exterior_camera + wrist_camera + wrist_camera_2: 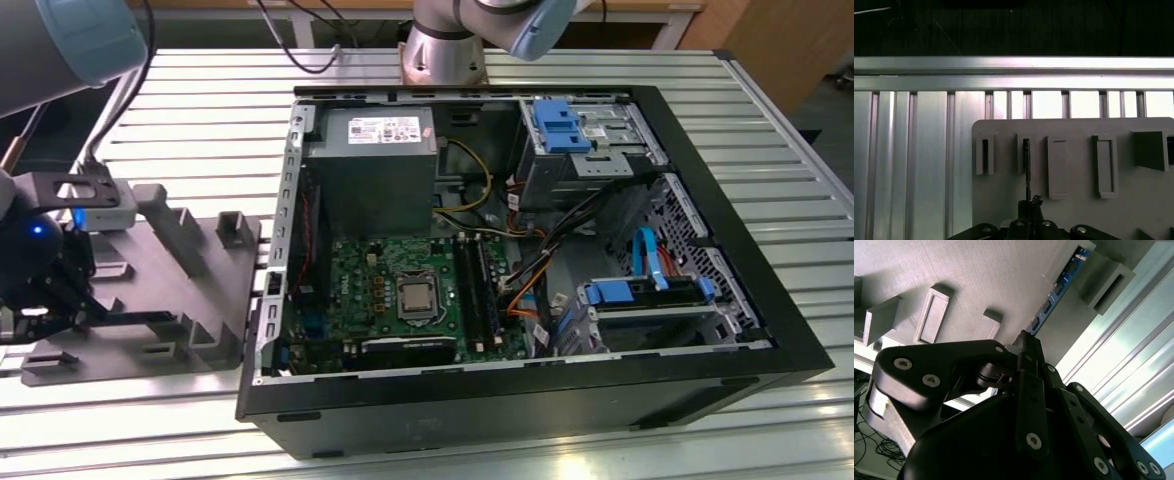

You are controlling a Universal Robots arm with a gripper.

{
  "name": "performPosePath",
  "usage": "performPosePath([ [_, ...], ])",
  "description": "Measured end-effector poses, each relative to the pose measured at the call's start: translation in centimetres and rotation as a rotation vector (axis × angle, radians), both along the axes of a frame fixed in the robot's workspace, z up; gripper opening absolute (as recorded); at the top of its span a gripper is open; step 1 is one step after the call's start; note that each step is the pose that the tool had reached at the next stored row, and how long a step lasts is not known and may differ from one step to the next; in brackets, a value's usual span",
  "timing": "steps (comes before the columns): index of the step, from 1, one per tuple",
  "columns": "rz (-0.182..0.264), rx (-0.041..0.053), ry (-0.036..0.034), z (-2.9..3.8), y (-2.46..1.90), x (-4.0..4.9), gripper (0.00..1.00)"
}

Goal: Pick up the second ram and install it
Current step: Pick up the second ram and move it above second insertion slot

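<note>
The gripper (1024, 344) has its fingers (1030, 385) closed on the second ram (1059, 287) (seen edge-on), which the grey tray (979, 275) holds standing for easy grasping.

Shows bright, even light in the exterior view. Catches strong glare off the worktop (1049, 105) slats in both wrist views. Renders the hand (1025, 342) near-black.
</note>
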State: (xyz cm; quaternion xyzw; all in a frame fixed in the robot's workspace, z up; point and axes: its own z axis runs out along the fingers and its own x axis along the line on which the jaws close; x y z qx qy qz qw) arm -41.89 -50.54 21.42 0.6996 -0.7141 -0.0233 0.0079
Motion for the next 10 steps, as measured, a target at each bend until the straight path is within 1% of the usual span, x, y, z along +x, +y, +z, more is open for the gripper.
performPosePath([
  [10, 0.0, 0.0012, -0.0002, 0.36, 0.0, 0.0, 0.12],
])
